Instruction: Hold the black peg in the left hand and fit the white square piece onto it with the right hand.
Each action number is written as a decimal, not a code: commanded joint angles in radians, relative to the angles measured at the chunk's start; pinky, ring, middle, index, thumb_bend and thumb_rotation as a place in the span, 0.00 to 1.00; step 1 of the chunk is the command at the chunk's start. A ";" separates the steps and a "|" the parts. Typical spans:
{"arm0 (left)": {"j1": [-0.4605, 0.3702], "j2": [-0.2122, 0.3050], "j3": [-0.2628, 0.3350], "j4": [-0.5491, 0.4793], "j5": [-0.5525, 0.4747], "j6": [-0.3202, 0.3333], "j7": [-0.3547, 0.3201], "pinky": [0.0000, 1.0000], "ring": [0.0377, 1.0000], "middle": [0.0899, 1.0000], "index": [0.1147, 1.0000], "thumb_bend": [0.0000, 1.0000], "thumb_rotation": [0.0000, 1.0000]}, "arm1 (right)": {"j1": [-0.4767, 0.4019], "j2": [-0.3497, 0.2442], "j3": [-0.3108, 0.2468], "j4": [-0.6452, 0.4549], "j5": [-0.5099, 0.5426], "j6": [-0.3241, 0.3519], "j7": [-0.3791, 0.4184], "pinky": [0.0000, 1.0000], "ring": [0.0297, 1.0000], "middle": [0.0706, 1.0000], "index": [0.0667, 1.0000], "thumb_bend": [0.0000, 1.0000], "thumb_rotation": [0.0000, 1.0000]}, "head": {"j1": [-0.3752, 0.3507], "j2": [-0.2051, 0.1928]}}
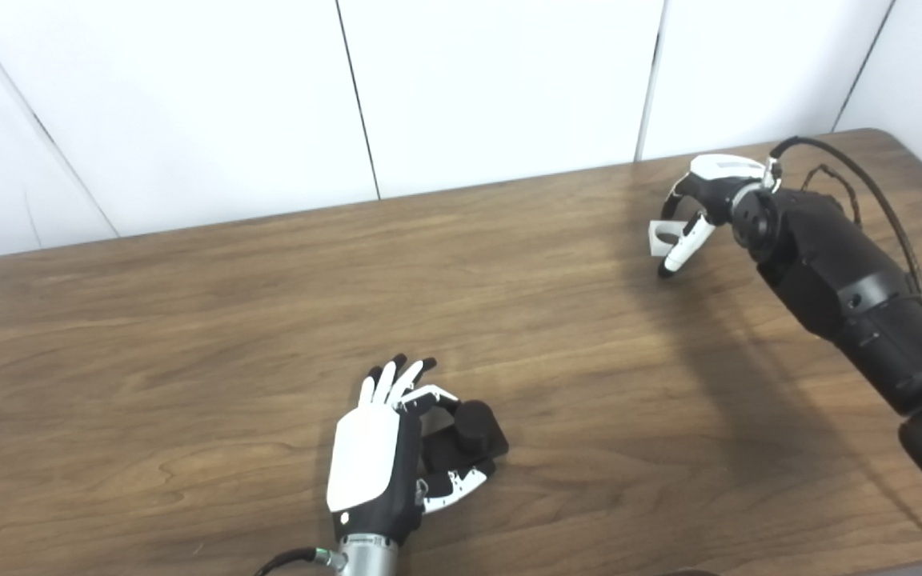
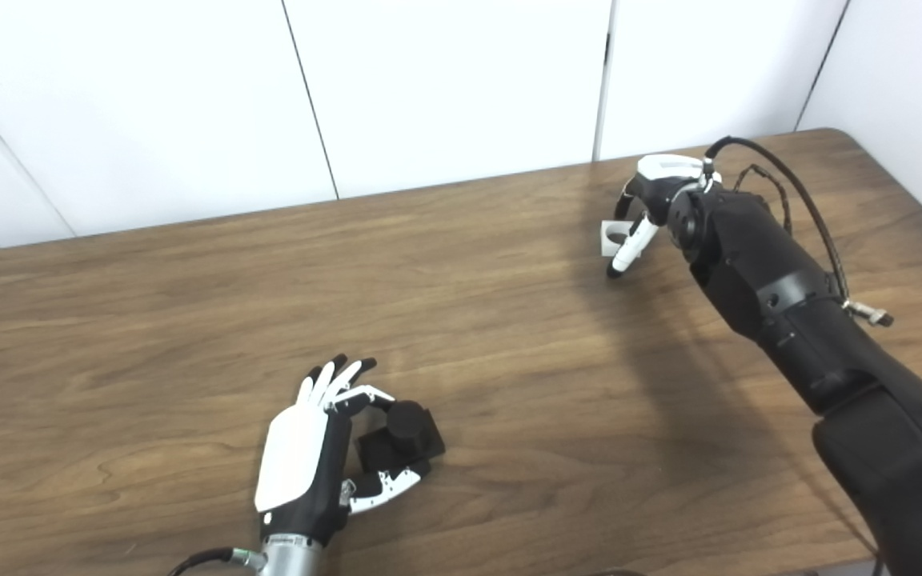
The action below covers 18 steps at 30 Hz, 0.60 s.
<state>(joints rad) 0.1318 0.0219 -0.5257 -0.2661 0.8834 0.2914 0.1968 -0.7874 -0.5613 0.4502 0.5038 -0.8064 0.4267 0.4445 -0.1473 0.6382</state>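
Note:
The black peg (image 1: 471, 432), a round stub on a square base, rests on the table near the front edge. My left hand (image 1: 385, 456) lies against its left side. The forefinger curls onto the far side of the base and the thumb (image 1: 457, 486) presses its near side, while the other fingers stay straight. At the far right, my right hand (image 1: 705, 200) arches down over the white square piece (image 1: 661, 238). Its fingers are closed around the piece, which has a round hole and sits at table level or just above it.
The brown wooden table (image 1: 269, 320) runs back to a white panelled wall (image 1: 429, 80). A black cable (image 1: 869, 184) loops over my right forearm. The table's right rear corner (image 1: 893, 140) lies just behind the right hand.

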 commanded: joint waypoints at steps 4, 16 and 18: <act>0.071 -0.040 -0.003 -0.004 -0.003 0.003 0.006 1.00 0.97 0.88 0.42 0.52 0.08 | -0.019 -0.007 0.002 0.031 -0.004 0.005 -0.005 0.86 1.00 0.95 0.73 0.88 0.29 | -0.004 0.001; 0.067 -0.043 -0.007 0.002 -0.007 0.004 0.014 1.00 0.97 0.88 0.42 0.52 0.08 | -0.036 -0.014 0.024 0.069 0.001 -0.039 -0.012 0.79 0.97 0.89 0.64 0.79 0.27 | -0.005 -0.003; 0.067 -0.045 -0.007 0.002 -0.009 0.005 0.014 1.00 0.98 0.88 0.42 0.52 0.08 | -0.036 -0.015 0.025 0.074 0.003 -0.046 -0.015 0.78 0.96 0.88 0.63 0.79 0.27 | -0.005 -0.005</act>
<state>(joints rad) 0.1311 0.0216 -0.5279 -0.2661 0.8649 0.2919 0.2005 -0.8127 -0.5593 0.4662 0.5624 -0.7972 0.3887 0.4177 -0.1503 0.6320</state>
